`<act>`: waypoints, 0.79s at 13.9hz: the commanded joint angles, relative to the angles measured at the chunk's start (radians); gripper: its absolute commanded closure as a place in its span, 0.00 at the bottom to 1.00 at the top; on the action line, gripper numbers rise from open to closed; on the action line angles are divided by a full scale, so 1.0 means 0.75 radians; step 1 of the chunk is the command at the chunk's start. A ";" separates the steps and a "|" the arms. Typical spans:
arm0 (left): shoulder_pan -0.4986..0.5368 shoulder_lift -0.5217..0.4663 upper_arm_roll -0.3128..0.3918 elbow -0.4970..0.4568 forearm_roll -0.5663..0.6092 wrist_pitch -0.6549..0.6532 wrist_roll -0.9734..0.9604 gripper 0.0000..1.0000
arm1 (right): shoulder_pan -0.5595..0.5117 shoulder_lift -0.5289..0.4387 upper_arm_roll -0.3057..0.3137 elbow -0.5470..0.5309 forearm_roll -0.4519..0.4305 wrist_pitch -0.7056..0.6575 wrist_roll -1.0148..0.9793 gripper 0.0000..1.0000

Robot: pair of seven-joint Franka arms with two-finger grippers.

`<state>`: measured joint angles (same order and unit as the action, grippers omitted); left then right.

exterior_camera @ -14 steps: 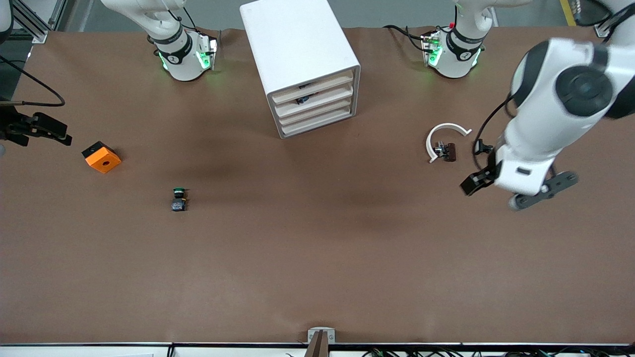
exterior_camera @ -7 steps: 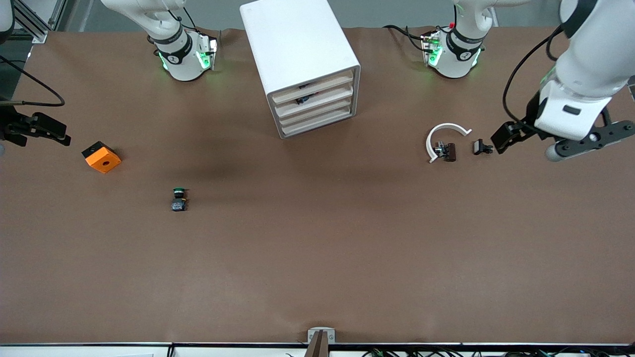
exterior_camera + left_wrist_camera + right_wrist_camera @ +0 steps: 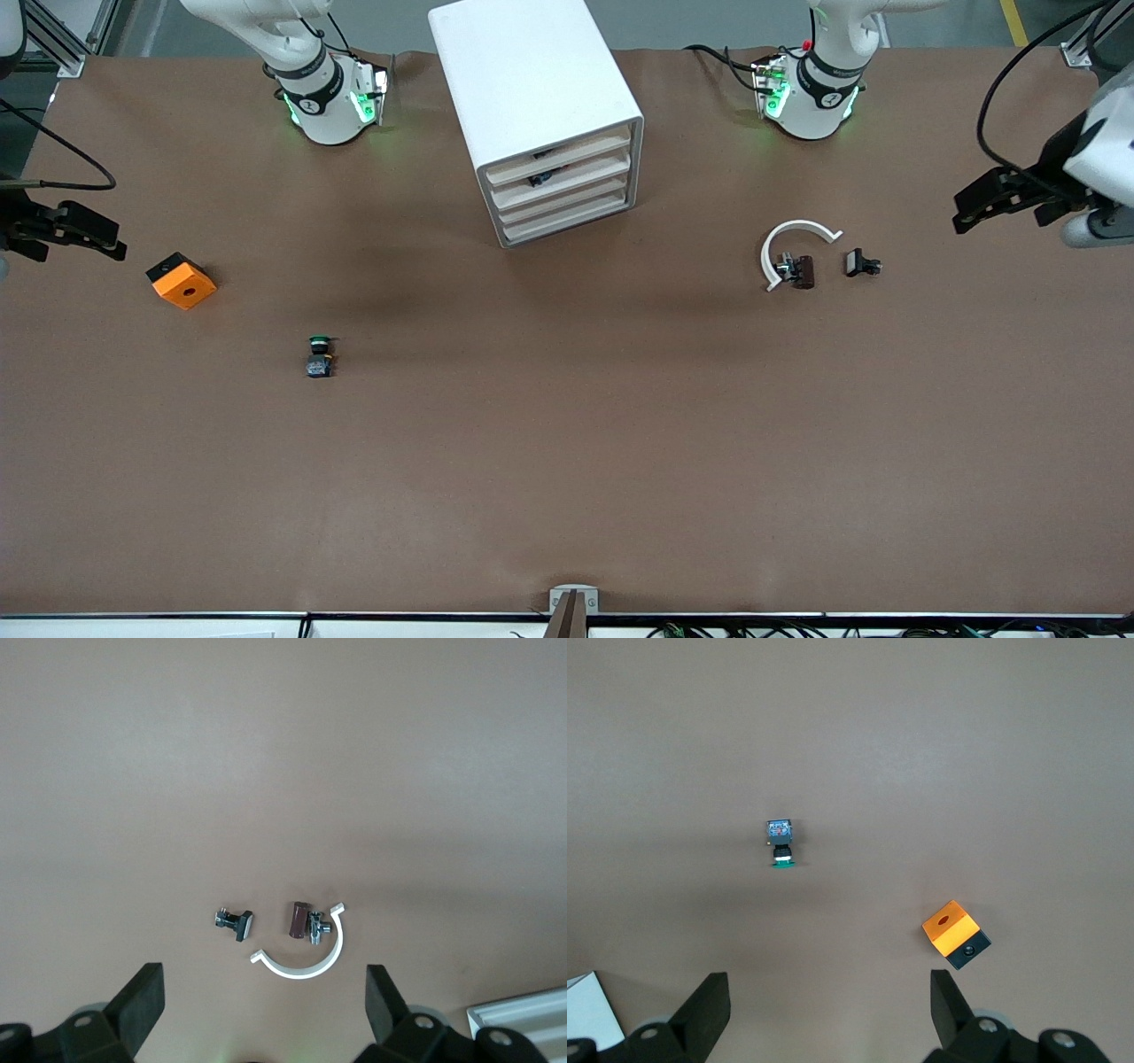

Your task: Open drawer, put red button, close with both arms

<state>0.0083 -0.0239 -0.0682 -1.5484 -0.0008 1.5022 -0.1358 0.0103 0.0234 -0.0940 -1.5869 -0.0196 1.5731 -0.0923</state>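
The white cabinet (image 3: 532, 80) stands near the arms' bases, and all its drawers look pushed in. The drawer (image 3: 580, 181), second from top, has a cream front. A small dark thing (image 3: 542, 178) shows in the slit just above it; I cannot tell what it is. No red button is in view. My left gripper (image 3: 983, 206) is open and empty over the left arm's end of the table; its own view (image 3: 261, 992) shows the same. My right gripper (image 3: 66, 232) is open and empty over the right arm's end, as in its own view (image 3: 828, 997).
A green-capped button (image 3: 319, 354) (image 3: 780, 843) lies toward the right arm's end, with an orange box (image 3: 182, 280) (image 3: 955, 933) beside it. Toward the left arm's end lie a white C-shaped ring (image 3: 793, 237) (image 3: 306, 964), a brown piece (image 3: 803, 271) (image 3: 299, 918) and a small black clip (image 3: 859, 263) (image 3: 235, 923).
My left arm has swung up and away from the ring and clip toward its end of the table. The right arm has not moved.
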 commanded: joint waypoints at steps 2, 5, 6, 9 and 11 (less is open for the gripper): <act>0.003 -0.056 0.013 -0.048 -0.028 -0.013 0.044 0.00 | -0.012 -0.011 0.013 0.005 -0.017 0.003 -0.014 0.00; 0.005 -0.056 0.013 -0.038 -0.032 -0.025 0.046 0.00 | -0.010 -0.011 0.013 0.009 -0.017 0.001 -0.014 0.00; 0.005 -0.058 0.013 -0.038 -0.030 -0.039 0.044 0.00 | -0.010 -0.011 0.013 0.007 -0.017 0.001 -0.014 0.00; 0.001 -0.054 0.005 -0.030 -0.013 -0.039 0.034 0.00 | -0.010 -0.011 0.013 0.009 -0.017 0.001 -0.014 0.00; -0.001 -0.050 0.003 -0.028 -0.011 -0.039 0.040 0.00 | -0.010 -0.011 0.013 0.011 -0.017 0.003 -0.014 0.00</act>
<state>0.0063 -0.0442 -0.0628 -1.5608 -0.0052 1.4845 -0.1210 0.0103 0.0234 -0.0938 -1.5847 -0.0196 1.5765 -0.0923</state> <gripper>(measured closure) 0.000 0.000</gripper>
